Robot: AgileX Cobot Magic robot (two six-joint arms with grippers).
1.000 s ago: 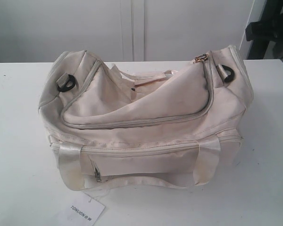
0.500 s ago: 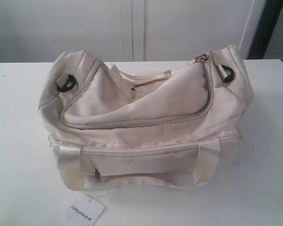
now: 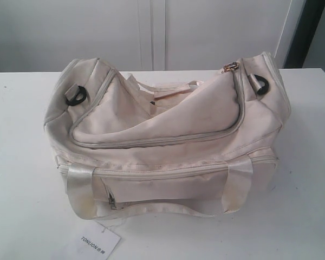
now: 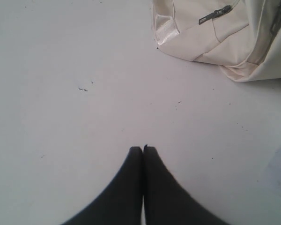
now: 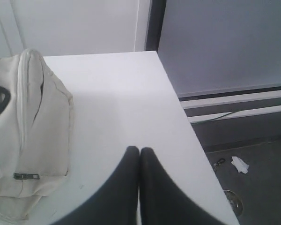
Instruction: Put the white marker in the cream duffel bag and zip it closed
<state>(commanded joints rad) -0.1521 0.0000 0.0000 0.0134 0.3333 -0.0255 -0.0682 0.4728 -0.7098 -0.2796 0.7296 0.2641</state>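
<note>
While left fingers [image 4: 130, 185] and right fingers [image 5: 127, 185] press together, a tag [image 3: 99, 245] neighbours the bag [image 3: 168, 124].

Left claw [image 4: 143, 149] is showing at bottom centre of its wrist view: two matte black fingers [image 4: 124, 190], smooth, widening toward the lower edge, tapering to rounded tips. Right claw [image 5: 139, 150] is looking identical, bottom centre, same black taper.

Bag: we see a soft cream duffel bag [image 3: 168, 135], slumped, its top flap sagging.
Place: it sits mid-table [image 3: 21, 206], one long side facing us.
Zip: we find the gold pull [image 3: 230, 66] at the bag's right end.
</note>
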